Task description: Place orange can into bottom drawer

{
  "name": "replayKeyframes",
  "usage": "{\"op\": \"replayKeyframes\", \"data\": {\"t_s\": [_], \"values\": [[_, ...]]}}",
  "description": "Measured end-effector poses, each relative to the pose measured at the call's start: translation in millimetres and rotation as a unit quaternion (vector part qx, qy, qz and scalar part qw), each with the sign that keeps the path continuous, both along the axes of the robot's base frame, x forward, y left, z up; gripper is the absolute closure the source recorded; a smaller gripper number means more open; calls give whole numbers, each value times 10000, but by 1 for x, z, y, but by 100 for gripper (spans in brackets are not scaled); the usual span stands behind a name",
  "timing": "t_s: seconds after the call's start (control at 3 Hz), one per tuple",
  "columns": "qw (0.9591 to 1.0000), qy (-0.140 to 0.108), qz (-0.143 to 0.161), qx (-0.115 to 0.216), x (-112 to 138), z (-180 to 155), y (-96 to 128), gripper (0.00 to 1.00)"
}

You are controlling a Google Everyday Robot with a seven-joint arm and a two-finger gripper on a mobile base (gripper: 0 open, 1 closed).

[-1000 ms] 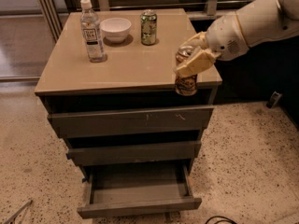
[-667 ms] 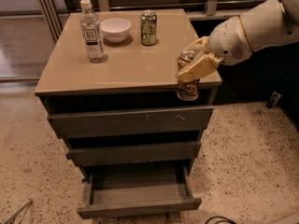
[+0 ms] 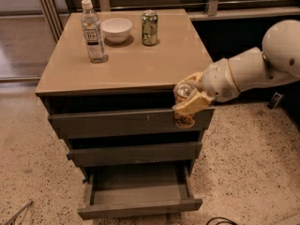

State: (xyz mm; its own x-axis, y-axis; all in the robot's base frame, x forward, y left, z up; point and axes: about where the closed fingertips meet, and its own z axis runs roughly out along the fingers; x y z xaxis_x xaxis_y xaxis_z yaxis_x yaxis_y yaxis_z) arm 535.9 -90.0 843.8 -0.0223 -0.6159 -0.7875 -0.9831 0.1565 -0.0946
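Gripper (image 3: pixel 188 107) lowers the orange can (image 3: pixel 184 120) past the cabinet's (image 3: pixel 126 64) front right corner.
Its fingers pinch the can, which a second ago was level with the top's front edge and now hangs in front of the top drawer (image 3: pixel 117 123). The bottom drawer (image 3: pixel 140 208) stands open below and to the left, so the descent is underway and probably needs a leftward shift.
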Motion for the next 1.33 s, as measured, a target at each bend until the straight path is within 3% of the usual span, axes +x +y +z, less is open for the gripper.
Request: {"op": "replayKeyframes", "data": {"t_s": [0.33, 0.67, 1.0, 1.33], "values": [[9998, 145, 115, -8, -17, -88, 3, 100], [9986, 479, 210, -69, -34, -166, 2, 100], [9987, 442, 237, -14, -34, -176, 2, 100], [9989, 232, 359, 195, -32, -198, 8, 100]]}}
